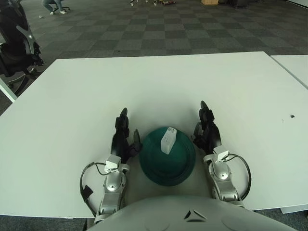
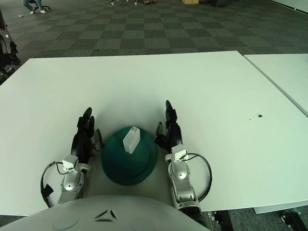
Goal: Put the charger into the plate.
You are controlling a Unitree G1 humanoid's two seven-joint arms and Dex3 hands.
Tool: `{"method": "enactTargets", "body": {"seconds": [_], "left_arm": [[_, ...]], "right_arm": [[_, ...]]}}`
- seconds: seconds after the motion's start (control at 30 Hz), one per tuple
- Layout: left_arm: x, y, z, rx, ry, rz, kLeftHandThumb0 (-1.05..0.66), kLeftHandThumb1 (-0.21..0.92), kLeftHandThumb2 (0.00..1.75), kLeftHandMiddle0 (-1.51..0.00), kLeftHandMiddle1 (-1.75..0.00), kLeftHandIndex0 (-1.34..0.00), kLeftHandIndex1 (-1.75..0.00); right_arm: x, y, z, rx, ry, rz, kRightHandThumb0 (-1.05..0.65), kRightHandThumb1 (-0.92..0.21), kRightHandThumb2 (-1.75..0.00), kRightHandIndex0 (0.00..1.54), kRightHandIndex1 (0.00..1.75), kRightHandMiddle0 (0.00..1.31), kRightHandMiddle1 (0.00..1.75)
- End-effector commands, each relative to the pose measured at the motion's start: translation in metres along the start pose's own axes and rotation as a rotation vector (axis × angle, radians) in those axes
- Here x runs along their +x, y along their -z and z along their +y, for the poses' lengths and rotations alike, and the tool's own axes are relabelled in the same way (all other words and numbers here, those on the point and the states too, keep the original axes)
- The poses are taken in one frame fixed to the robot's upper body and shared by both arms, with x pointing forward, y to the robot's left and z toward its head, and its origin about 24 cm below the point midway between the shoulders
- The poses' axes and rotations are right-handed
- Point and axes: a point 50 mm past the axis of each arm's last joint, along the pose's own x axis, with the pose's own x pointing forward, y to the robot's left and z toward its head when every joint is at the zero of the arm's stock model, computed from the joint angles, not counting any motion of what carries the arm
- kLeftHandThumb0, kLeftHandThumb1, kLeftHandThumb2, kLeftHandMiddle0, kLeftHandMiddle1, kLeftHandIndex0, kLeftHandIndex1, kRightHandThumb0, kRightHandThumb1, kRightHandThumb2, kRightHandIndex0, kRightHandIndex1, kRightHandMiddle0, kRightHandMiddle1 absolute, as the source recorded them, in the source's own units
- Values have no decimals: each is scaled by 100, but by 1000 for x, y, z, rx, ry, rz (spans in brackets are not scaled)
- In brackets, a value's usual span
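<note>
Likely office: grey checkered carpet tiles [image 1: 159,29], white table [image 1: 159,82], black office chair [image 1: 17,41] at left.

charger [image 1: 168,140] in plate [image 1: 163,167], between hands

We are looking down at a white table [image 1: 159,82] that is filling most of the view. Another white table [image 1: 293,65] is standing just beside it on the right. A black office chair [image 1: 17,41] is sitting on the checkered carpet [image 1: 144,29] at far left.
</note>
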Motion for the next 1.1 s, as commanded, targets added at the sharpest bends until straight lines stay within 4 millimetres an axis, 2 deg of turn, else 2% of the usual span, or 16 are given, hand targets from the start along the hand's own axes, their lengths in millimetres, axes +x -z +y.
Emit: {"method": "enactTargets", "body": {"seconds": [0.0, 0.5, 1.07], "left_arm": [[-1, 7, -1, -13, 4, 41, -84, 92, 104, -19, -2, 0, -45], [-8, 13, -1, -33, -8, 82, -83, 92, 101, -22, -2, 0, -51], [-15, 15, -3, -54, -2, 86, -85, 92, 99, -22, 0, 0, -53]], "right_arm": [[-28, 47, -22, -94, 23, 242, -102, -92, -97, 4, 1, 0, 30], [-27, 44, -26, -19, -4, 234, -99, -92, -83, 6, 1, 0, 32], [-26, 46, -27, -118, -21, 220, -95, -92, -89, 8, 1, 0, 38]]}}
